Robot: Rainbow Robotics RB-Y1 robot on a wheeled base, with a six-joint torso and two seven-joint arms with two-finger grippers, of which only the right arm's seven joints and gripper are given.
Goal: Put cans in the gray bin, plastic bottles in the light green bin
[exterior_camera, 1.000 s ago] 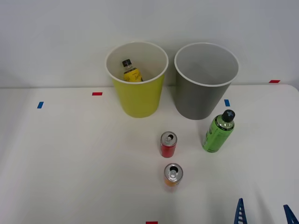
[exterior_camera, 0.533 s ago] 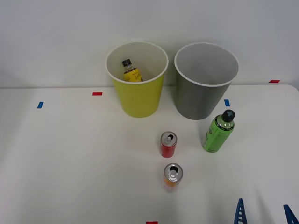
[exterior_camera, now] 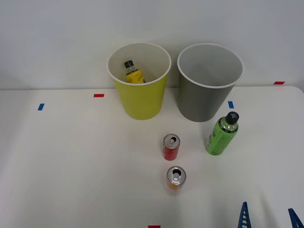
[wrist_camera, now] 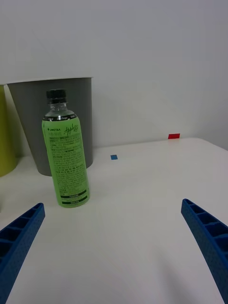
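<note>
Front view crops the spread pincer (exterior_camera: 268,216), seemingly empty.

Soft, even light is falling from above, leaving only faint shadows under the green bottle (exterior_camera: 222,134) and the cans (exterior_camera: 171,147); the white table (exterior_camera: 71,166) is glowing brightly without glare, and nothing is looking blurred

White table (exterior_camera: 71,156) holds a light green bin (exterior_camera: 140,97) at 12 o'clock, gray bin (exterior_camera: 204,102) at 1, green bottle (exterior_camera: 221,134) at 3, red can (exterior_camera: 171,147) and orange can (exterior_camera: 175,178) at centre.
</note>
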